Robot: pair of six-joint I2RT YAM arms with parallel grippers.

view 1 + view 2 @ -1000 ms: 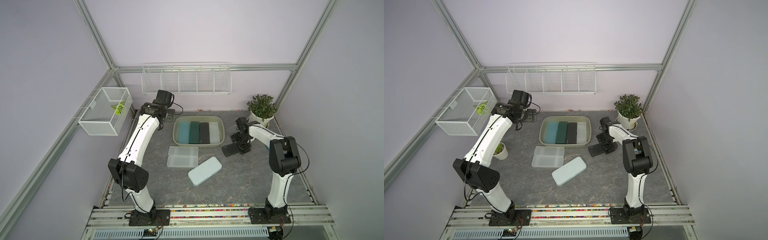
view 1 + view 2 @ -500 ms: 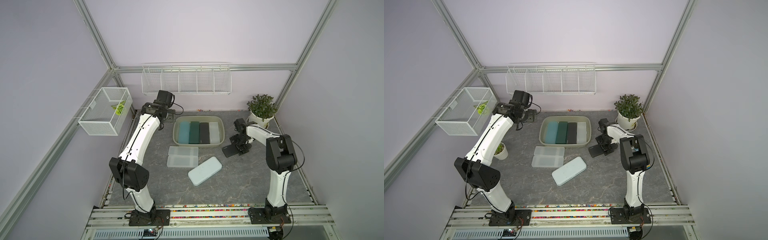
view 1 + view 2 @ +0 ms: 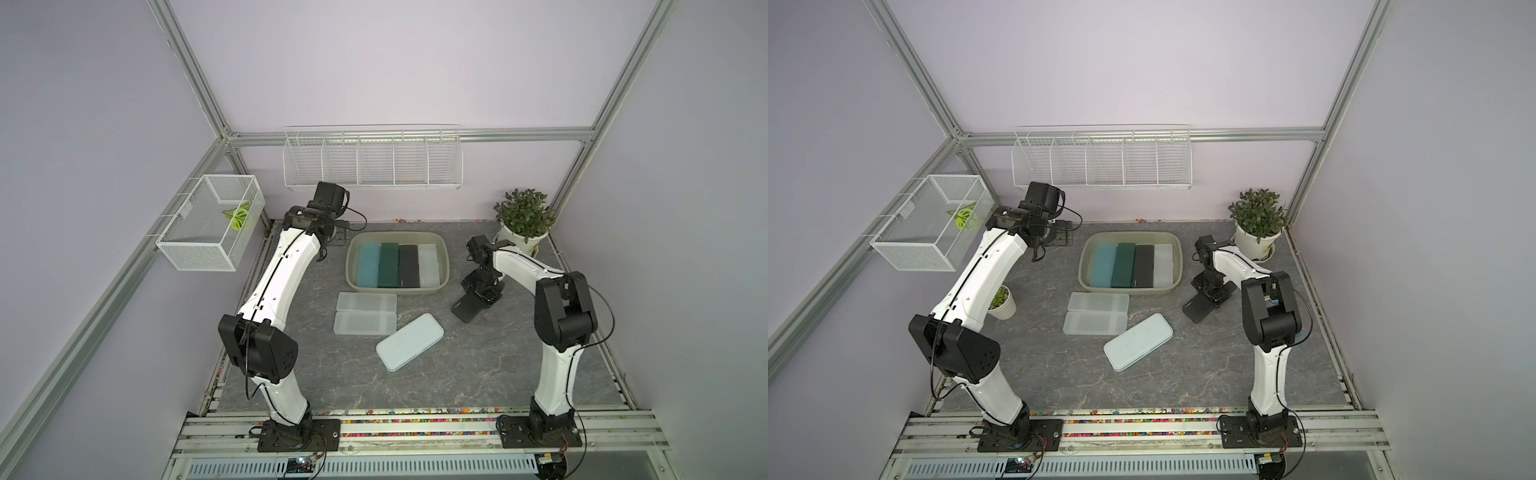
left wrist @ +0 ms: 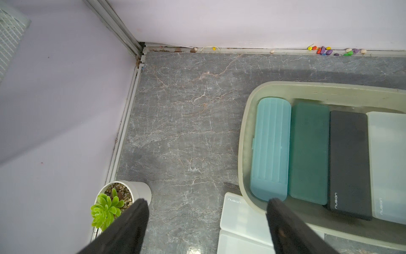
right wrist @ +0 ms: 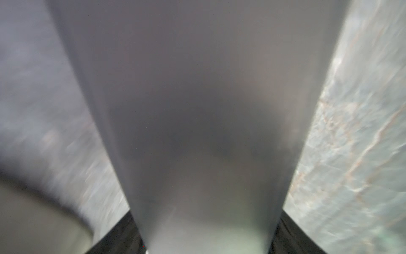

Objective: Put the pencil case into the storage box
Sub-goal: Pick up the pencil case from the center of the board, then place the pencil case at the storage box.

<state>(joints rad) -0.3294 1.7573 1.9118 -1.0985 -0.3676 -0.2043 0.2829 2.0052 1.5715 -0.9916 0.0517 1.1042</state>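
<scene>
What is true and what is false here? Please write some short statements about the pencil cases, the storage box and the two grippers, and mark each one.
1. A dark green case lies inside the storage box. True.
2. The left gripper holds a case. False: it is open and empty.
3. The right gripper is over a black case that is outside the box. True.
4. The pale mint case is in the box. False: it lies on the table.
</scene>
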